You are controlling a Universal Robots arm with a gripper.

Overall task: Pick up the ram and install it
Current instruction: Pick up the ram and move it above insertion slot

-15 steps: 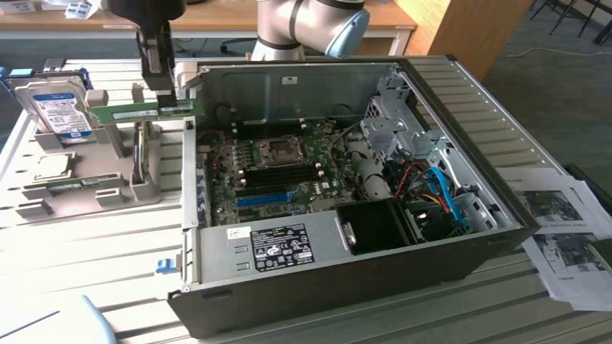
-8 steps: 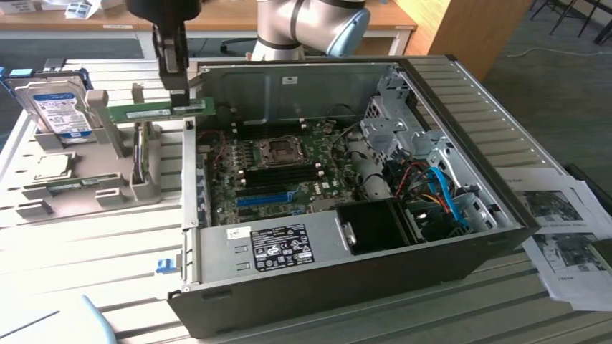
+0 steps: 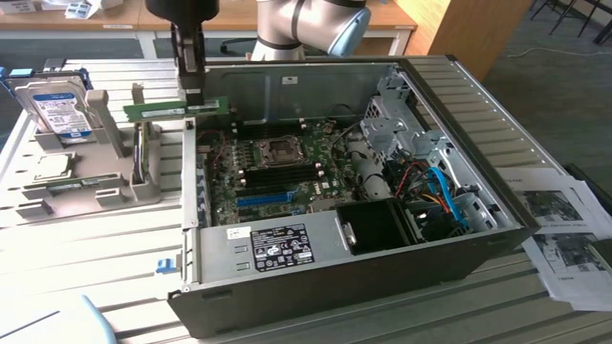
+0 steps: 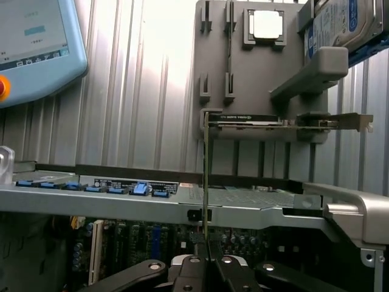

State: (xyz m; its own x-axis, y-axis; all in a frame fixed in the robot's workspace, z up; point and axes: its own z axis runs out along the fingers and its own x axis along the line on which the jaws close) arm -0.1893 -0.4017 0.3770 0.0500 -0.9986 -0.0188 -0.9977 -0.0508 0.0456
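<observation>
Exterior view: the gripper (image 3: 196, 99) is clamped on the ram (image 3: 158, 111), holding it level over the open computer case's (image 3: 316, 287) wall, beside the grey parts stand (image 3: 96, 193).

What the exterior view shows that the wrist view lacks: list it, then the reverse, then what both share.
Exterior view: white printed paper sheets and a black boxy fan shroud. Wrist view: the red button on a blue-framed touchscreen pendant. Both: the pincer shut on the long green ram stick, the grey plastic parts stand, the silver hard drive.
</observation>
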